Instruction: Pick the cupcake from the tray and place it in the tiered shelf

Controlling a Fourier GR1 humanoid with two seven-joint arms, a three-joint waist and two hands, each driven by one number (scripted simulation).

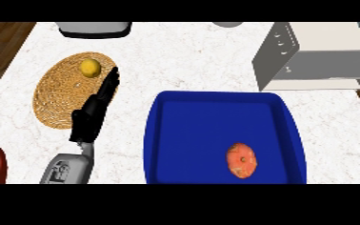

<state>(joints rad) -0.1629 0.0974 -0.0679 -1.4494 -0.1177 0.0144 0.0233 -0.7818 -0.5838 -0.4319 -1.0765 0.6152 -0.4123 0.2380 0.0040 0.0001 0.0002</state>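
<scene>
Woven straw is the first thing on my left: a round mat [67,93] lying flat on the marble counter [197,57], with a small yellow fruit [90,67], a lemon as far as I can tell, sitting near its upper edge. My left hand [95,112] comes up from the lower edge beside it, fingers straight and stretched toward the upper right, lying over the right rim of the mat. It has hold of nothing, and I cannot tell whether its fingertips actually touch the mat or hover just above. Moving right, the blue tray [158,138] fills the middle and lower right, and the cupcake [242,160], orange and seen from above, lies in the tray's lower right part, well apart from my hand. Further right and up stands a pale grey and cream box-like unit [309,57] at the counter's edge, which I take to be the tiered shelf, nothing visibly placed on it. My right hand shows nowhere in this view. I judge the task has not started in any useful sense: the cupcake is untouched, the pick is not done, and both the lift and the carry to the shelf remain ahead.
</scene>
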